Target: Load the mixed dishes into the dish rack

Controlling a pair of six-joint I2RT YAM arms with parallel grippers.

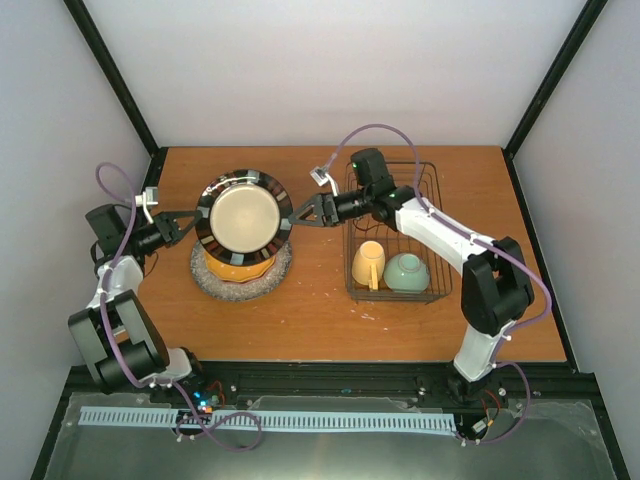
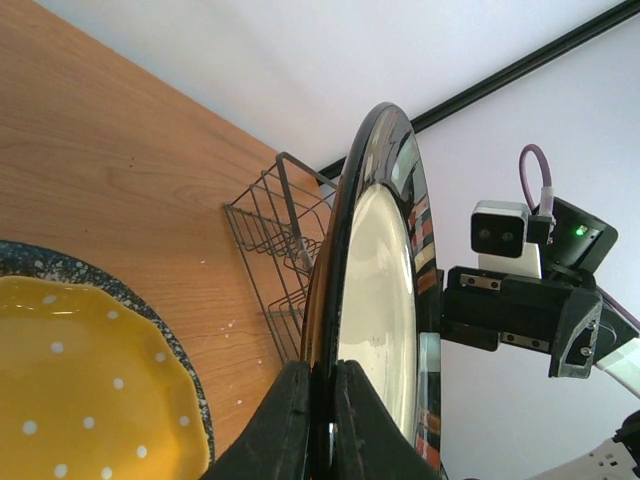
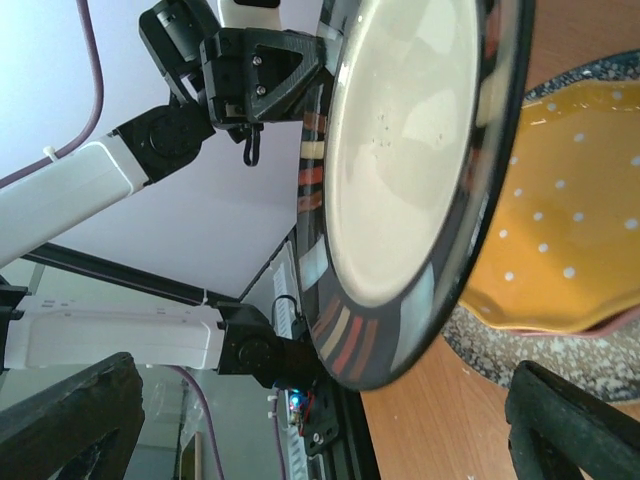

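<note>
A dark plate with a striped rim and cream centre point(image 1: 243, 220) is held up roughly level above the table. My left gripper point(image 1: 192, 222) is shut on its left rim; in the left wrist view the fingers point(image 2: 290, 420) pinch the rim of the plate point(image 2: 380, 290). My right gripper point(image 1: 297, 214) is open at the plate's right rim, its fingers point(image 3: 70, 420) spread wide on either side of the plate point(image 3: 400, 150). The dish rack point(image 1: 393, 180) stands to the right and holds a yellow mug point(image 1: 368, 265) and a green bowl point(image 1: 407, 272).
Under the held plate, a yellow dotted plate point(image 1: 240, 268) lies on a speckled grey plate point(image 1: 215, 283). Both show in the right wrist view: the yellow plate point(image 3: 560, 230) and the speckled plate point(image 3: 530, 350). The rack's near corner point(image 2: 270, 220) is to the right of the held plate.
</note>
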